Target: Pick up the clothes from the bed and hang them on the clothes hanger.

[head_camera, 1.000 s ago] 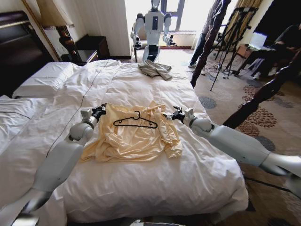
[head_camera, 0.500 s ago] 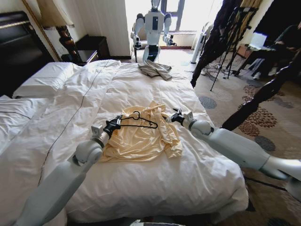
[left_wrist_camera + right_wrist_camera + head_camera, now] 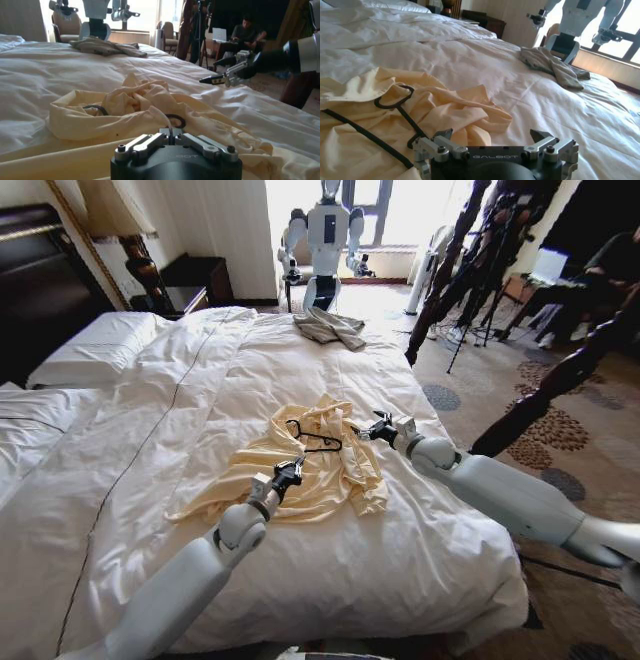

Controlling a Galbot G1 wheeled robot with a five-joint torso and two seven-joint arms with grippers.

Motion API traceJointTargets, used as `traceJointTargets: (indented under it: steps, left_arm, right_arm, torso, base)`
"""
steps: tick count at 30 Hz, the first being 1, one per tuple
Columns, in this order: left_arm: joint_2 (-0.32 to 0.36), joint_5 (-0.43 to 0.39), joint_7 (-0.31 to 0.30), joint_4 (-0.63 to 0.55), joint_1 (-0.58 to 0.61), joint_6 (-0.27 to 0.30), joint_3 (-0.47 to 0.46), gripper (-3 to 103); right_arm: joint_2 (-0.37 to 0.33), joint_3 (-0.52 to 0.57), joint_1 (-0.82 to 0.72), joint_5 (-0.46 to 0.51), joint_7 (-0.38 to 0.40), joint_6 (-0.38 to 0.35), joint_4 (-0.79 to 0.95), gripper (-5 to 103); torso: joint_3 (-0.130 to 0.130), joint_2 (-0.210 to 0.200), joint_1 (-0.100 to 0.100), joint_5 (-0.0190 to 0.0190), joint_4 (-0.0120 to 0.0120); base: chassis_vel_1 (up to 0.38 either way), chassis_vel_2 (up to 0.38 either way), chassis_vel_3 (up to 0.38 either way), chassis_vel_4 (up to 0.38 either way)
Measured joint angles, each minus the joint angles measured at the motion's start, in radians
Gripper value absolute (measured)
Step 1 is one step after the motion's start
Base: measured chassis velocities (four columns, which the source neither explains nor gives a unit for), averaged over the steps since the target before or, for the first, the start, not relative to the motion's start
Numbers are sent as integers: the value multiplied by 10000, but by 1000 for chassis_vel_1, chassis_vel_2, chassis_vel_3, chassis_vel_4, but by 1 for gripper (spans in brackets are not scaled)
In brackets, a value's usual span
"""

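Left arm drags the top over the hanger

Our left gripper [image 3: 290, 473], clamped on the clothes [image 3: 300, 470], has pulled fabric mid-bed across the clothes hanger [image 3: 312, 437], half burying it; our right gripper [image 3: 362, 431] waits wide beside, toward the bed [image 3: 420, 560]'s right edge.

Bright window [image 3: 385, 210], patterned carpet [image 3: 560, 440], dark nightstand [image 3: 190, 285], tripods [image 3: 480, 270] beyond.

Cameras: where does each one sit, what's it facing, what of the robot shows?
Head: high, looking down the bed; both arms show.
Left wrist: low over the duvet behind the left gripper, shut, facing the cream top.
Right wrist: behind the open right gripper, facing the hanger.
Shared: all three see top and grey garment.
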Motion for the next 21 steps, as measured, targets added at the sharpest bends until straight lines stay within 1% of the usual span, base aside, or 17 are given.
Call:
traceJointTargets:
  steps: [1,2,5,6,7,10,11,13,14,16,18,21]
  left_arm:
    - [-200,149,7,287,-46,-138,141,1]
    - [-200,149,7,287,-46,-138,141,1]
    - [-544,383,21,813,-89,-272,291,1]
    - [-544,383,21,813,-89,-272,291,1]
    - [-653,488,21,993,-90,-307,310,-1]
    - [-766,697,28,1252,28,-437,298,14]
    - [-766,697,28,1252,28,-437,298,14]
    - [-737,812,105,1246,236,-471,182,24]
    - [-737,812,105,1246,236,-471,182,24]
    - [-621,929,258,1052,564,-513,-78,36]
    - [-529,949,293,908,726,-538,-223,36]
    - [-225,952,290,420,1048,-576,-644,53]
  right_arm:
    - [-37,28,-20,0,5,-2,-16,100]
    - [-37,28,-20,0,5,-2,-16,100]
    - [-53,65,-29,7,52,-43,-23,100]
    - [-53,65,-29,7,52,-43,-23,100]
    - [-52,81,-29,21,70,-57,-26,100]
    - [-45,109,1,70,92,-107,-63,100]
    - [-45,109,1,70,92,-107,-63,100]
    - [-19,145,47,91,92,-152,-138,100]
    - [-19,145,47,91,92,-152,-138,100]
    - [66,263,111,196,102,-263,-241,100]
    - [129,331,165,274,131,-318,-327,100]
    - [521,519,291,488,173,-419,-788,100]
  torso:
    - [0,0,0,-3,0]
    - [0,0,0,-3,0]
    - [0,-1,1,-4,1]
    - [0,-1,1,-4,1]
    - [0,-2,0,-4,1]
    - [0,-2,0,-4,0]
    - [0,-2,0,-4,0]
    - [0,-2,0,-5,0]
    - [0,-2,0,-5,0]
    - [0,-2,0,-4,0]
    - [0,-2,0,-5,1]
    - [0,-2,-1,-4,1]
  base:
    - [0,0,0,0]
    - [0,0,0,0]
    - [0,0,0,0]
    - [0,0,0,0]
    - [0,0,0,0]
    - [0,0,0,0]
    - [0,0,0,0]
    - [0,0,0,0]
    - [0,0,0,0]
    - [0,0,0,0]
    - [0,0,0,0]
    - [0,0,0,0]
